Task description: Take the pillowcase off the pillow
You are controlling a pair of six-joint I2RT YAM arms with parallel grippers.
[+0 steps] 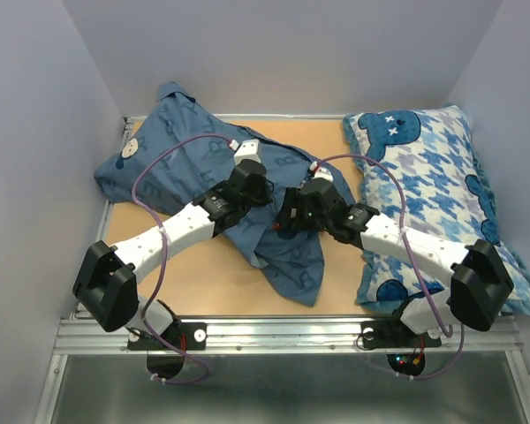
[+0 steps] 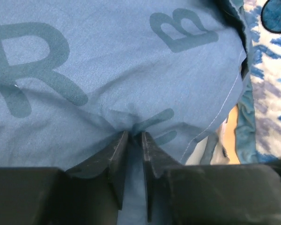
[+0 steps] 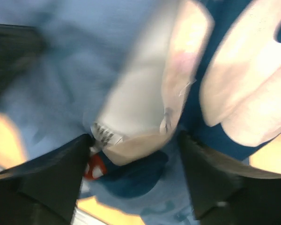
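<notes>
The slate-blue pillowcase (image 1: 185,141) with faint letters lies wrinkled from the back left to the middle front of the table. It still bulges at the back left. My left gripper (image 1: 267,194) is shut on a pinch of its fabric, as the left wrist view shows (image 2: 133,133). My right gripper (image 1: 285,216) is open just to the right of it. In the blurred right wrist view its jaws (image 3: 135,138) stand wide apart around a white pillow corner (image 3: 140,103) with a small label, which sticks out of the blue fabric (image 3: 61,70).
A blue-and-white houndstooth pillow (image 1: 433,177) with cartoon heads lies along the right side, partly under my right arm. The orange tabletop (image 1: 221,274) shows at the front left. Grey walls enclose the back and both sides.
</notes>
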